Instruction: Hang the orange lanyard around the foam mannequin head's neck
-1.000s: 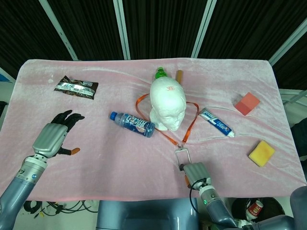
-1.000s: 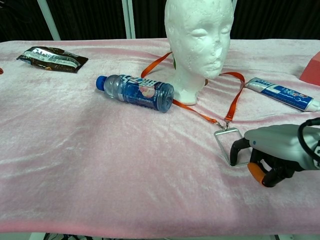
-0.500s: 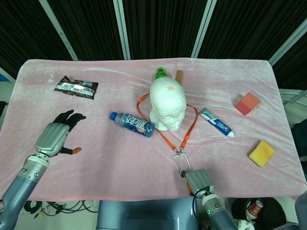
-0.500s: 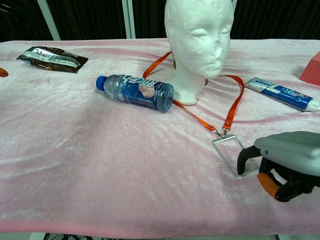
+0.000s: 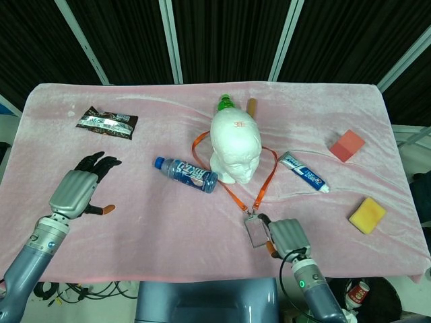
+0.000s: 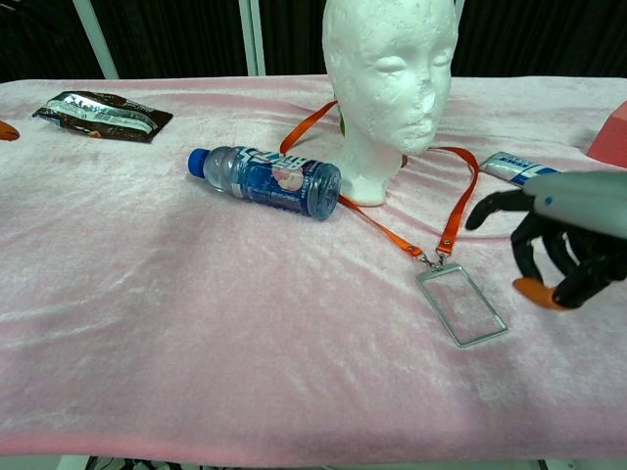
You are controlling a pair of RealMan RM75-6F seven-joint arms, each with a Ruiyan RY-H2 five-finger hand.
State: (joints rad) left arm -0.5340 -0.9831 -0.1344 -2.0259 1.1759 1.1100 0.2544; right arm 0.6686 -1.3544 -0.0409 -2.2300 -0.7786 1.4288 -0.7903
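Fingers (image 6: 537,257) of my right hand (image 6: 558,235) hang spread, gripping nothing, just beside the orange lanyard's (image 6: 457,211) clear rectangular badge holder (image 6: 461,305); my left hand (image 5: 76,187) hovers open above the pink-covered worktop (image 5: 148,215).

The whole pink-covered tabletop (image 5: 202,215) is taken in by the head view from high above its near edge, looking steeply down onto the crown of the white foam mannequin head (image 5: 235,145). By the chest view the same head (image 6: 390,78) is faced low and close, at face level. Both views share the cloth just before that head.
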